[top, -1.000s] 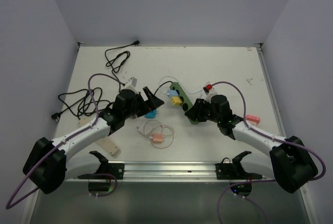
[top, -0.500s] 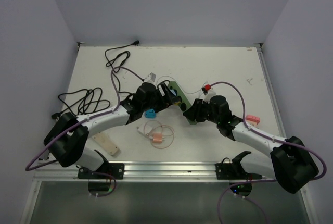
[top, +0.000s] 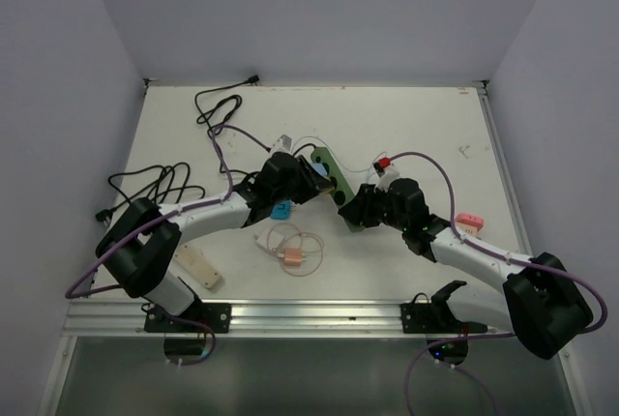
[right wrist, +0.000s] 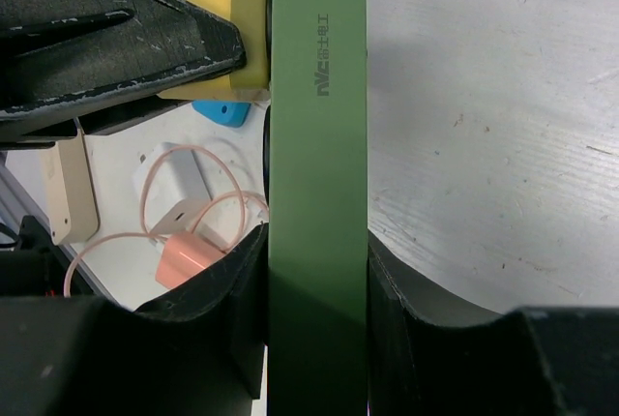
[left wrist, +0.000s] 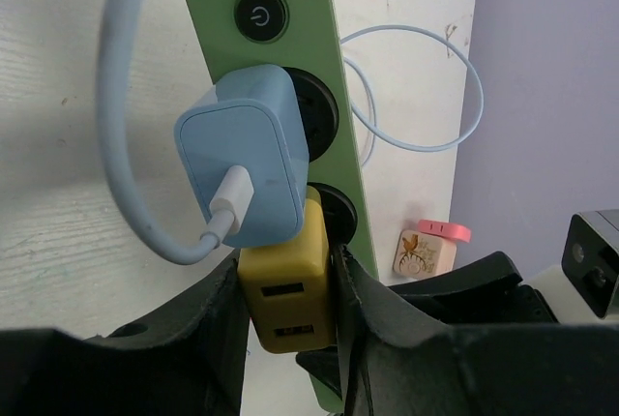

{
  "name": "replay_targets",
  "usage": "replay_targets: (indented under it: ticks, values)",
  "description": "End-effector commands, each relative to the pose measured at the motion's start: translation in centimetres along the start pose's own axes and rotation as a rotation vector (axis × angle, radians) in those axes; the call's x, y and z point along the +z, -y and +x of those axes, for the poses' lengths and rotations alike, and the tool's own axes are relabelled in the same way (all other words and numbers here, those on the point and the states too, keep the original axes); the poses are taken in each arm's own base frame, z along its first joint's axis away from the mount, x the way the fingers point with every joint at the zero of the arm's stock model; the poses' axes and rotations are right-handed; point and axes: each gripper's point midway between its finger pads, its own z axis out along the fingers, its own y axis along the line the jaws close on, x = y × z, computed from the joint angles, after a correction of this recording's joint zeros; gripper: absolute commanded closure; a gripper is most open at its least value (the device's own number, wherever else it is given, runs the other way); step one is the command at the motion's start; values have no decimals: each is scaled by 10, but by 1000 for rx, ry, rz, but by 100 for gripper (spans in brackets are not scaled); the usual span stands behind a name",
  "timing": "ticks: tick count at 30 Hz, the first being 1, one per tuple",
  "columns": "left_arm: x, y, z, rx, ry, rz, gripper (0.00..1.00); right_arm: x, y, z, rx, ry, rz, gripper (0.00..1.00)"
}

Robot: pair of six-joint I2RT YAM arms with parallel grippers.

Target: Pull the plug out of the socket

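Swung inward since earlier, my left gripper [left wrist: 288,276] pinches the yellow plug [left wrist: 280,314] between its fingers; right gripper [right wrist: 317,266] clamps the socket strip [right wrist: 317,97].

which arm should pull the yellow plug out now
Left. The left gripper clamps the yellow plug from both sides; the right gripper grips the strip at its end, so it likely just braces.

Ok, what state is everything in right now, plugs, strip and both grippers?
yellow plug, seated in its socket.
light blue plug, seated, cable attached.
green power strip, clamped at one end.
left gripper, shut on yellow plug.
right gripper, shut on green power strip.
pink charger, unplugged, lying loose.
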Motion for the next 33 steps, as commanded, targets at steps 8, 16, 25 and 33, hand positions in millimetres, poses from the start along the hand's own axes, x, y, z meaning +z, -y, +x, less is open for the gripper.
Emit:
replay_targets:
  ticks: [8,16,25,33]
  values:
    - [-9,25,-18,70,100,111,100,-1,-34,-32,-44,99,-121,69]
    - [-24,43,-18,168,152,159,100,8,-31,-43,-40,88,-66,32]
    - [-31,55,-21,193,191,195,100,28,-26,-36,51,10,-20,30]
    - [-34,62,-20,210,221,227,100,37,-26,-20,74,-45,-14,33]
